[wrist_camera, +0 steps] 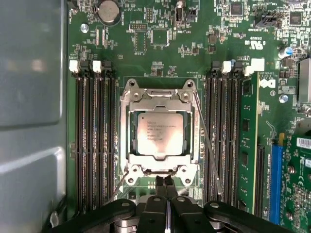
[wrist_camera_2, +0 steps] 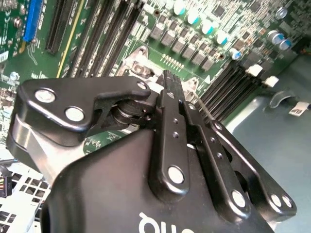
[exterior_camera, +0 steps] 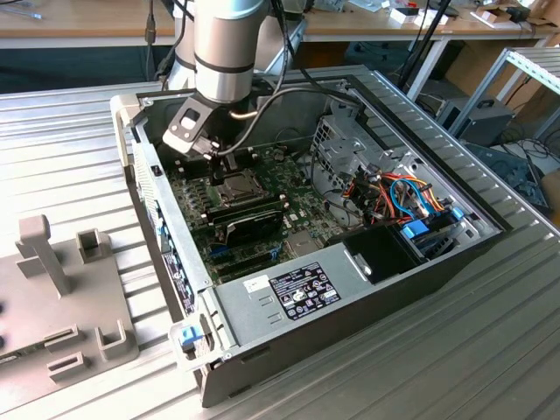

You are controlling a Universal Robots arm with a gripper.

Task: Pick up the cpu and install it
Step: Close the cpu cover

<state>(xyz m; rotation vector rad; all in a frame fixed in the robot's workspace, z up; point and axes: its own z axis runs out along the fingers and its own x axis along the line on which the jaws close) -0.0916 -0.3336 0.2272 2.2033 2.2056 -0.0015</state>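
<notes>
The cpu (wrist_camera: 160, 133), a small square chip with a dull silver top, lies flat inside the socket's metal frame (wrist_camera: 127, 127) on the green motherboard. In the first wrist view my gripper (wrist_camera: 164, 181) hovers just off the frame's edge, its two black fingers pressed together with nothing between them. The second wrist view shows the same fingers (wrist_camera_2: 171, 99) from behind, pointing down at the board. In the exterior view the gripper (exterior_camera: 229, 163) hangs over the socket (exterior_camera: 234, 185) inside the open computer case.
Rows of black memory slots (wrist_camera: 93, 141) flank the socket on both sides. A long black expansion card (exterior_camera: 249, 219) lies close beside the socket. A metal drive cage (exterior_camera: 350, 149) and coloured cables (exterior_camera: 407, 197) occupy the case's far side. A grey fixture (exterior_camera: 61, 289) stands outside.
</notes>
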